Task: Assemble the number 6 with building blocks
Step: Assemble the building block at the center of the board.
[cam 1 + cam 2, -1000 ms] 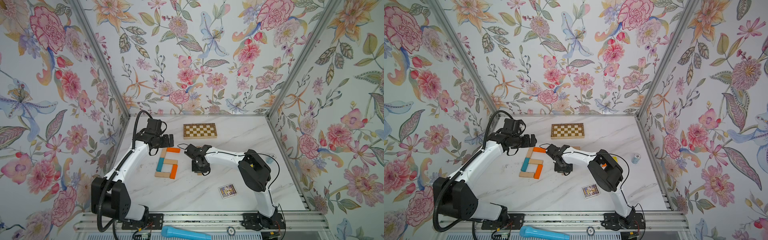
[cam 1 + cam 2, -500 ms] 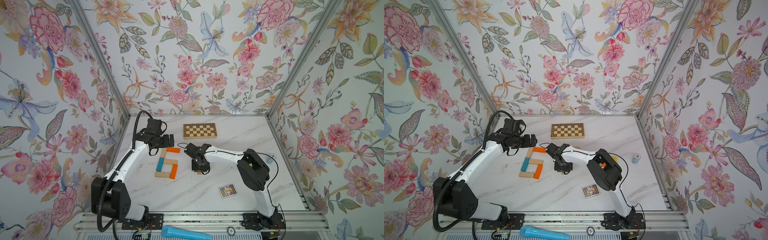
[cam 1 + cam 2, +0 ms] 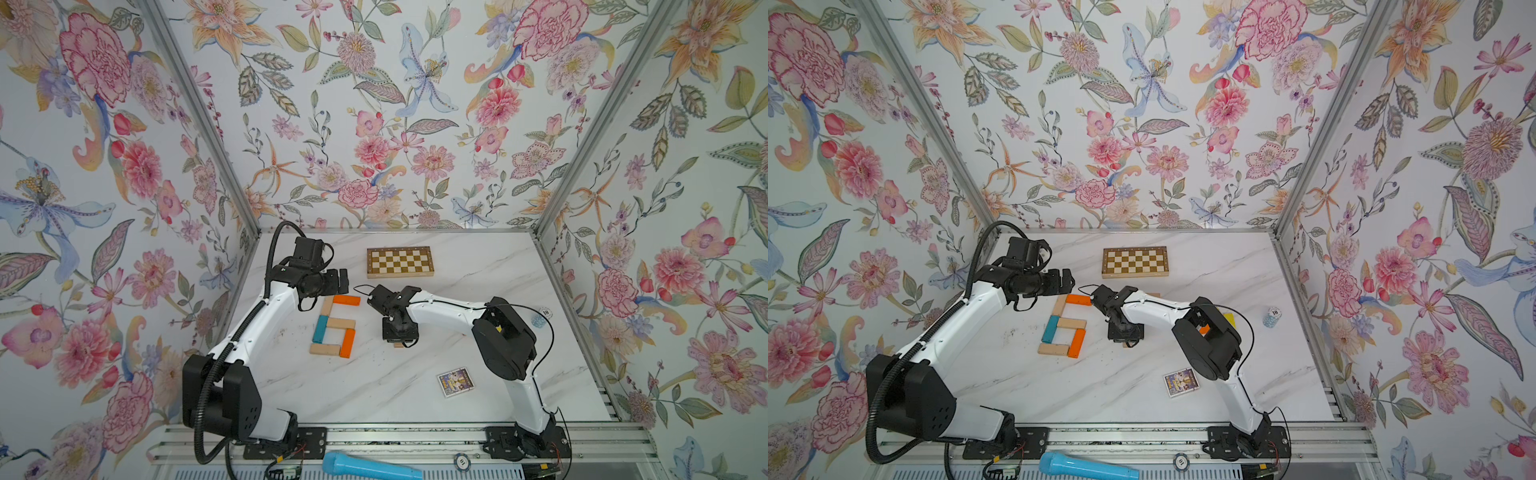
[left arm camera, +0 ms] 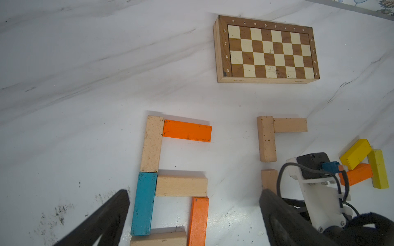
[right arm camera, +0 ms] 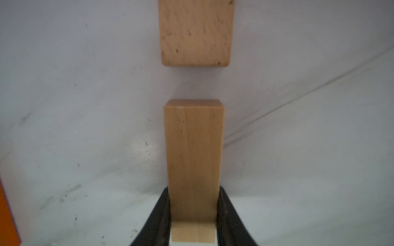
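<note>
**Right gripper (image 5: 194, 215) pinches pale block (image 5: 194, 153)**

Jaws part-closed on the block's sides; it seems to rest on the table (image 5: 85, 106), at 3 o'clock from the six (image 3: 334, 326). Left gripper (image 3: 341, 281) gapes wide, empty, at the six's 12 o'clock.

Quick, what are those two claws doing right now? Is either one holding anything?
Left claw: open, holding nothing.
Right claw: closed on a pale wooden block.
</note>
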Tool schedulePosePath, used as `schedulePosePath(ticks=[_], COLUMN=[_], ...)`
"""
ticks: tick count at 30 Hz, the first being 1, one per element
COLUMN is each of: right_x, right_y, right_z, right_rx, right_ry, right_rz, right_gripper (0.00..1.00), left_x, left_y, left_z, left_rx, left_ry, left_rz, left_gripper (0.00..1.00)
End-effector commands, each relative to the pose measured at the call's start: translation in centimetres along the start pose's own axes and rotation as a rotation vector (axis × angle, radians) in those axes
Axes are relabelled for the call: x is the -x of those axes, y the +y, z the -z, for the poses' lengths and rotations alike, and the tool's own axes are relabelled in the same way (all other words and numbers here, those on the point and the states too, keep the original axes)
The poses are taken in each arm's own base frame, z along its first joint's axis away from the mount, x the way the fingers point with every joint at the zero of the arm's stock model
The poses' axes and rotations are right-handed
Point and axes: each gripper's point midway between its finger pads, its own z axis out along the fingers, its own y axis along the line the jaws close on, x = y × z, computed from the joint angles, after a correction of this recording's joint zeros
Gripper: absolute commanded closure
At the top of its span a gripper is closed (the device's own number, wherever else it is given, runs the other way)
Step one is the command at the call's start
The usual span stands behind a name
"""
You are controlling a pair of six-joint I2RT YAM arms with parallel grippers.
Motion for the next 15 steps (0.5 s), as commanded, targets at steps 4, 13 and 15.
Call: schedulePosePath(ticks=[4, 13, 15], right_x=[-0.72, -0.65, -0.60], right_y=[-1.33, -1.68, -1.79], right_z=[-2.37, -2.64, -2.68], right_rx=[-0.072, -0.082, -0.084], right_ry=[0.046, 0.050, 0.050], right_rz=[0.005, 0.008, 0.009], right_gripper=[0.68, 0.68, 0.68], left_x=[0.10, 0.05, 0.03], left_y=[-0.57, -0.67, -0.70], left_z=[-0.02, -0.11, -0.12], left_rx=[-0.024, -0.030, -0.032], left_ry=[-0.004, -0.001, 0.001], left_rz=[-0.023, -0.022, -0.023], left_gripper=[0.01, 0.01, 0.01])
